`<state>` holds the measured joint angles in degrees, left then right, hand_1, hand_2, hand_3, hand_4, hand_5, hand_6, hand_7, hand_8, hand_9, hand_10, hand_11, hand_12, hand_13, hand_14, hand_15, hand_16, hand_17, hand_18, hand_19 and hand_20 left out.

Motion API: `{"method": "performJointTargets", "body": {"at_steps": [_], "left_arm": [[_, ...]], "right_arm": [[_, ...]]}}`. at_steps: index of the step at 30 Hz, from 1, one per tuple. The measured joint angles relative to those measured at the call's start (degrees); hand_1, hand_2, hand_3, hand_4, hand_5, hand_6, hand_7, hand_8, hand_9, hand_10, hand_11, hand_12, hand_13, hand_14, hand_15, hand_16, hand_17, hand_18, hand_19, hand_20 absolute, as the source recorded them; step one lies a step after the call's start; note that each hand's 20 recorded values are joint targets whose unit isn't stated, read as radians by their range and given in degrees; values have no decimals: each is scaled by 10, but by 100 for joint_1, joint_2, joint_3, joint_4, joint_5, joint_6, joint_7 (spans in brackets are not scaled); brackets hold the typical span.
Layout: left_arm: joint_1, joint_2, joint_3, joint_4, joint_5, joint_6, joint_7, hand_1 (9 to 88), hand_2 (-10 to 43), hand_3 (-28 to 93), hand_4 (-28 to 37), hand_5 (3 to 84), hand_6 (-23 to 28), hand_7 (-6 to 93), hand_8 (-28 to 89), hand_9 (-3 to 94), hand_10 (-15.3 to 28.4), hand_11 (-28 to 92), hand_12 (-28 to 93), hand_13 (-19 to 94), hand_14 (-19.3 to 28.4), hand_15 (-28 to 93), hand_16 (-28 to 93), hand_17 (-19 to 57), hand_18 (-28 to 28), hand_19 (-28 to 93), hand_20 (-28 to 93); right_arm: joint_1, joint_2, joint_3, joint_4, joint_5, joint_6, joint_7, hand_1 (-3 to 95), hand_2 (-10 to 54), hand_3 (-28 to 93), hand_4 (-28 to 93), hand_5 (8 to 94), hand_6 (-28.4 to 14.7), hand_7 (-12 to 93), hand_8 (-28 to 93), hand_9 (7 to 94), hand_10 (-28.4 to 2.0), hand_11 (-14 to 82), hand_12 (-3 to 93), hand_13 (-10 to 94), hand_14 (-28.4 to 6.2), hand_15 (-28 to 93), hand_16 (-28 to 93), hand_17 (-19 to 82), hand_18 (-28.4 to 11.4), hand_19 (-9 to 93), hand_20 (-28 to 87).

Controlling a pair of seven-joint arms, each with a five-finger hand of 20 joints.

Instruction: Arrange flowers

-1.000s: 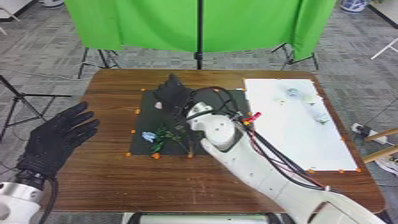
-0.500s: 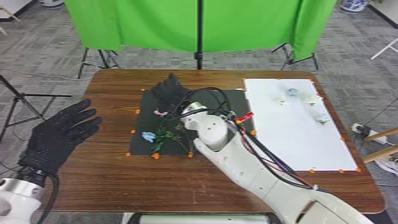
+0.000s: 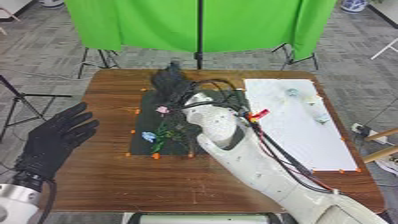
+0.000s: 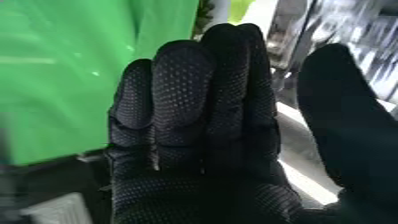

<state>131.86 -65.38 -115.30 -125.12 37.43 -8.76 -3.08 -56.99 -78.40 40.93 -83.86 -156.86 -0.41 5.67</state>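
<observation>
The right hand [image 3: 171, 84] is keeping its fingers straight and together, thumb apart; the pink flower [image 3: 162, 109] is lying near it on the black mat [image 3: 140, 146], the blue flower [image 3: 148, 135] farther off.

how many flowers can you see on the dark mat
2 in plain sight: a pink flower toward the left side of the mat, and a blue flower nearer the robot. More may be hidden under the right arm.
</observation>
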Motion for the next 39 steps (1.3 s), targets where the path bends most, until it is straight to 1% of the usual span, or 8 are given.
{"method": "performJointTargets", "body": {"at_steps": [4, 9, 13, 18, 26, 33, 36, 39], "left_arm": [[118, -105, -60, -40, 3, 9, 6, 254, 4, 719, -233, 360, 25, 211, -104, 284, 122, 253, 139, 232, 147, 338, -6, -109, 210, 441, 64], [252, -168, -129, -87, 7, 16, 41, 254, 4, 719, -234, 360, 25, 213, -104, 283, 122, 254, 139, 231, 148, 339, -6, -109, 210, 440, 64], [263, -178, -135, -88, 10, 17, 52, 254, 4, 719, -234, 360, 25, 212, -105, 284, 122, 253, 139, 231, 148, 339, -7, -109, 210, 440, 64], [242, -170, -134, -88, 9, 17, 52, 253, 3, 720, -233, 360, 25, 213, -105, 283, 122, 253, 139, 231, 147, 338, -6, -109, 210, 440, 64], [236, -170, -130, -89, 9, 22, 42, 253, 4, 719, -234, 360, 25, 212, -105, 284, 122, 252, 139, 231, 148, 341, -7, -109, 210, 440, 64], [239, -172, -130, -89, 10, 26, 36, 254, 4, 719, -235, 360, 25, 212, -105, 284, 122, 252, 139, 231, 148, 341, -7, -109, 210, 440, 64], [237, -172, -130, -89, 10, 26, 30, 253, 4, 719, -234, 360, 25, 212, -105, 284, 122, 253, 139, 231, 148, 341, -7, -109, 210, 440, 64], [234, -171, -130, -89, 10, 26, 17, 254, 4, 719, -234, 360, 25, 212, -104, 284, 122, 253, 139, 232, 148, 341, -7, -109, 210, 440, 64]], "right_arm": [[-290, 416, 884, -701, 680, -470, 47, 223, -66, 897, -282, 408, -23, 329, -217, 442, -105, 390, 208, 452, -67, 579, 151, 179, -173, 669, 382], [-439, 1310, 1444, -667, 485, -479, 653, 215, -79, 897, -283, 321, -44, 285, -187, 352, -120, 322, 197, 380, -82, 494, 128, 162, -173, 648, 348], [-844, 2074, 2027, -660, 512, -697, 1247, 208, -77, 886, -283, 253, -59, 178, -134, 298, -125, 221, 196, 341, -102, 384, 132, 148, -172, 620, 295], [-1816, 2808, 3146, -989, 716, -1297, 1394, 208, -78, 884, -283, 250, -61, 168, -124, 289, -126, 180, 199, 342, -101, 333, 141, 147, -168, 604, 268], [-3181, 3207, 4193, -1219, 984, -1135, 1770, 229, -95, 888, -283, 355, -36, 251, -175, 416, -91, 295, 195, 453, -72, 377, 153, 167, -170, 622, 270], [-3767, 3230, 4235, -1206, 990, -1058, 1897, 247, -95, 893, -283, 374, -33, 258, -182, 419, -91, 300, 187, 504, -61, 409, 158, 179, -169, 635, 278], [-3848, 3229, 4215, -1151, 1005, -1047, 1899, 311, -95, 886, -282, 444, -8, 291, -198, 585, -77, 383, 193, 619, -36, 454, 163, 221, -159, 676, 304], [-3841, 3235, 4113, -1022, 1002, -769, 1897, 433, -80, 811, -280, 586, 18, 415, -175, 796, -36, 215, 370, 750, -12, 448, 277, 284, -152, 730, 342]]}}
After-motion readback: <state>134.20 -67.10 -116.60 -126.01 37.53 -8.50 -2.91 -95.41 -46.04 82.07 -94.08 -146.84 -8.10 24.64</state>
